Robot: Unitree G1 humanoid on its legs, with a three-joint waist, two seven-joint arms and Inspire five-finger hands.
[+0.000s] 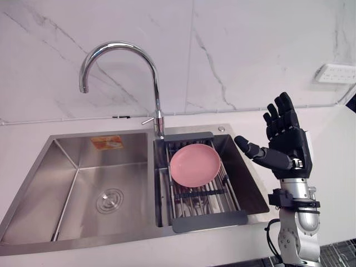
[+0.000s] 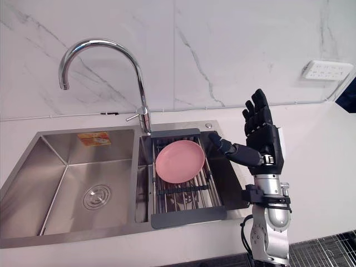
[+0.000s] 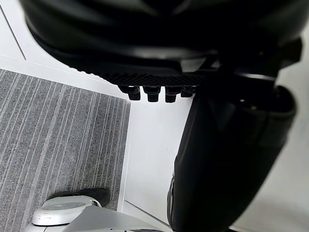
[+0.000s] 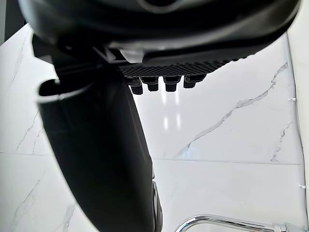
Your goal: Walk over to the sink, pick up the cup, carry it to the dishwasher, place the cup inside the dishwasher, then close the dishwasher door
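A steel double sink [image 1: 33, 189] is set into a white counter. Over its right basin lies a dark drying rack [image 1: 208, 221] with a round pink plate [image 1: 194, 165] leaning on it. My right hand [image 1: 286, 142] is raised upright above the counter just right of the sink, fingers straight and thumb pointing toward the plate, holding nothing. The same hand [image 4: 96, 159] faces the marble wall in the right wrist view. My left hand [image 3: 227, 159] hangs over the floor with relaxed fingers and nothing in it.
A tall curved chrome faucet [image 1: 119, 50] rises behind the divider between the basins. The left basin has a drain [image 1: 109, 200] and a sticker. A white socket strip [image 1: 336, 73] is on the marble wall at right. Grey striped flooring [image 3: 58, 145] lies below.
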